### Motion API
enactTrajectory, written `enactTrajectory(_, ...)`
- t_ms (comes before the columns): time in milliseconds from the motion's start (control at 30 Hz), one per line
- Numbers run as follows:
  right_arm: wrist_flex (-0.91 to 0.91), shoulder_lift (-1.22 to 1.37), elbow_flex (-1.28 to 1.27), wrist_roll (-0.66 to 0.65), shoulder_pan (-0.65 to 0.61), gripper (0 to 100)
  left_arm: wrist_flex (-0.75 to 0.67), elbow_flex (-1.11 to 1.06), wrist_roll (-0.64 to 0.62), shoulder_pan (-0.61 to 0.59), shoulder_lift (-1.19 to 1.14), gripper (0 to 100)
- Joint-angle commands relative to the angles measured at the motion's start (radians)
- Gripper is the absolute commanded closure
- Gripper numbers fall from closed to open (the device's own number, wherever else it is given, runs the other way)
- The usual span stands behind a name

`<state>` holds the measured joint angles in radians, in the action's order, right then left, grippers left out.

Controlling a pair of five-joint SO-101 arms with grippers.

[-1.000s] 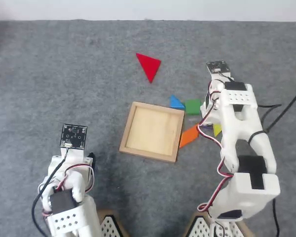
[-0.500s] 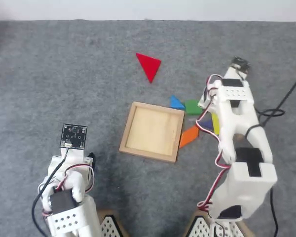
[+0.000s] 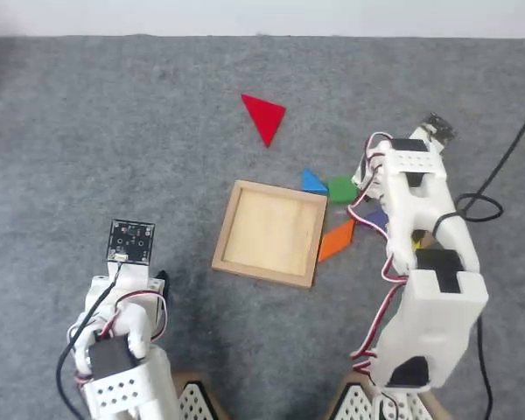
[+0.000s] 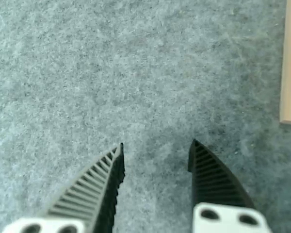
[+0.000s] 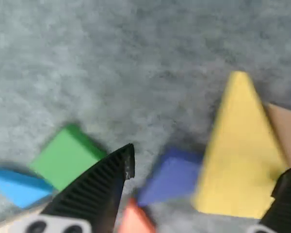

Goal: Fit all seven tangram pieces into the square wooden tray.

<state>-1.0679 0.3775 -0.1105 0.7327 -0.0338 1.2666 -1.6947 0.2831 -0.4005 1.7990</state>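
Two half-hidden under right arm [image 3: 417, 188]: indigo piece [image 5: 172, 177], yellow triangle [image 5: 237, 160].

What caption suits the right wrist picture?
Right arm's open fingers hover over a yellow triangle, a dark blue piece and a green square.

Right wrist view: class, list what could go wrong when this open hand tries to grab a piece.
1. The right hand straddles the yellow triangle and the dark blue piece, which look to touch; closing might pinch both or shove one aside.
2. The red triangle lies far from the others; reaching it may be hard.
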Motion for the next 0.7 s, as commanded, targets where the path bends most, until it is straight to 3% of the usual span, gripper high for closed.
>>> enactTrajectory(0, -0.206, -0.025, 0.109, -0.152, 0.058, 56.0, 0.002, 0.012, -0.008, 0.003, 0.018, 79)
enactTrajectory(167, -0.423, -0.024, 0.181, -0.307, 0.056, 56.0, 0.002, 0.012, -0.008, 0.003, 0.018, 79)
enactTrajectory(467, -0.318, 0.159, 0.183, -0.442, 0.056, 56.0, 0.002, 0.012, -0.008, 0.003, 0.018, 79)
enactTrajectory(667, -0.421, 0.288, 0.325, -0.499, 0.059, 58.6, 0.002, 0.012, -0.008, 0.003, 0.018, 79)
